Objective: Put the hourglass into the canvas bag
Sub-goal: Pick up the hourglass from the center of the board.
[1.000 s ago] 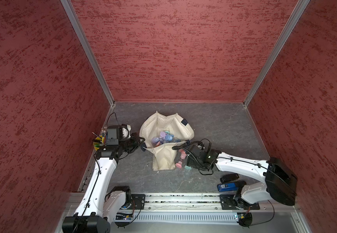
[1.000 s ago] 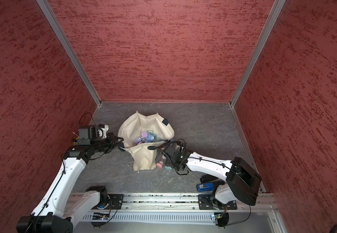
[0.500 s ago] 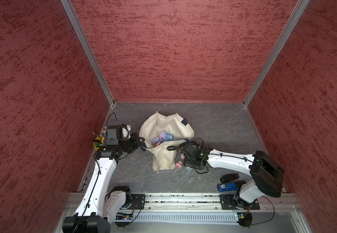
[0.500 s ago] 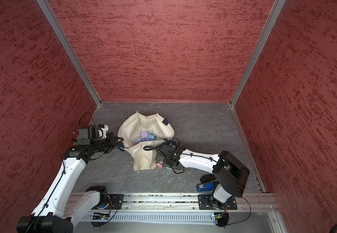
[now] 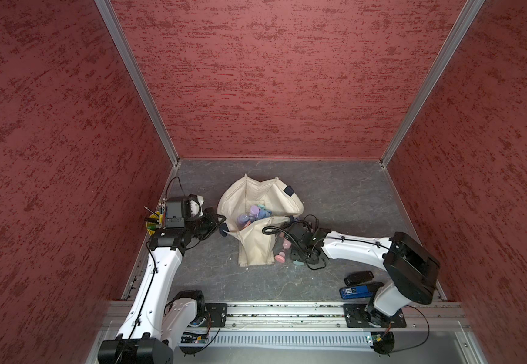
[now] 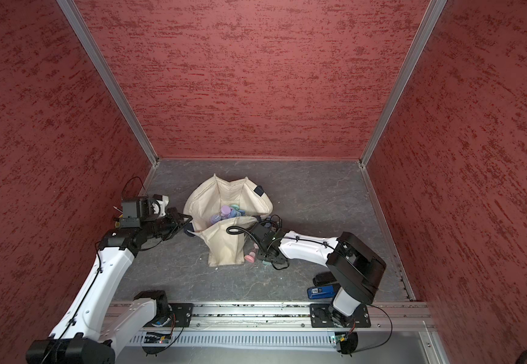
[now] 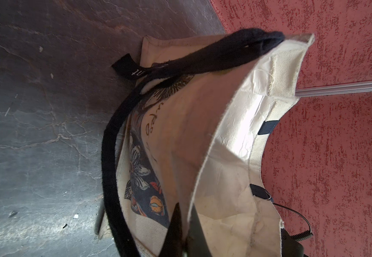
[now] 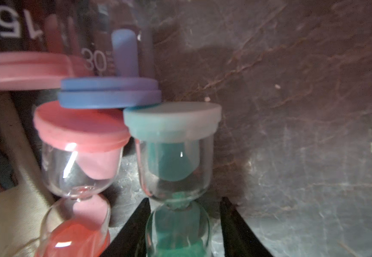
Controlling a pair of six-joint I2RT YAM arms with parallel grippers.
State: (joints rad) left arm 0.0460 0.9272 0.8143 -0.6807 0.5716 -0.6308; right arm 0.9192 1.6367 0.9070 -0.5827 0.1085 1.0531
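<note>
The cream canvas bag (image 5: 256,249) (image 6: 224,249) stands open mid-floor with several hourglasses (image 5: 252,216) inside. My left gripper (image 7: 185,205) (image 5: 223,227) is shut on the bag's rim (image 7: 203,169), holding the mouth open. A teal hourglass (image 8: 174,160) (image 5: 298,263) lies on the floor by the bag's right side, beside a pink hourglass (image 8: 80,155) (image 5: 282,252) and a blue-purple one (image 8: 111,93). My right gripper (image 8: 185,200) straddles the teal hourglass at its neck. One finger touches the glass and a small gap shows at the other.
A yellow pencil cup (image 5: 155,220) stands by the left wall behind my left arm. A blue box (image 5: 355,292) and a black object (image 5: 358,277) lie near the right arm's base. Red walls close in three sides; a metal rail (image 5: 287,310) runs along the front.
My right arm has lowered to the hourglasses beside the bag, and its jaws have narrowed around the teal one. The left gripper has kept its hold on the bag rim.
</note>
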